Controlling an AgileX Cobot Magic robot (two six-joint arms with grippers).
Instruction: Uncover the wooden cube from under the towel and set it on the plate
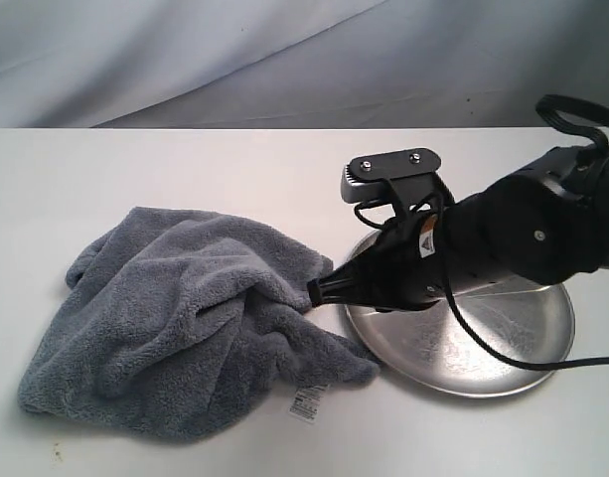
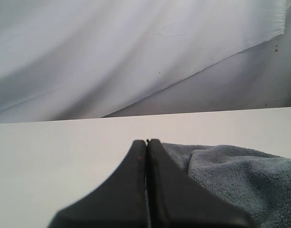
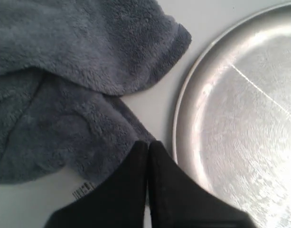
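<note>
The blue-grey towel (image 1: 185,318) lies crumpled on the white table, with its white label (image 1: 306,402) at the near edge. No wooden cube shows in any view. Right of the towel sits the silver plate (image 1: 513,348), empty where it shows. My right gripper (image 1: 319,291) reaches across the plate, shut, its tips at the towel's right edge. In the right wrist view the right gripper (image 3: 148,143) hangs over the towel (image 3: 64,71) edge beside the plate (image 3: 240,118), with nothing seen between the fingers. My left gripper (image 2: 146,141) is shut, and the towel (image 2: 240,175) lies beside it.
A black cable (image 1: 483,343) from the right arm loops over the plate. A grey cloth backdrop (image 1: 284,60) rises behind the table's far edge. Bare white tabletop (image 1: 185,159) lies beyond and left of the towel.
</note>
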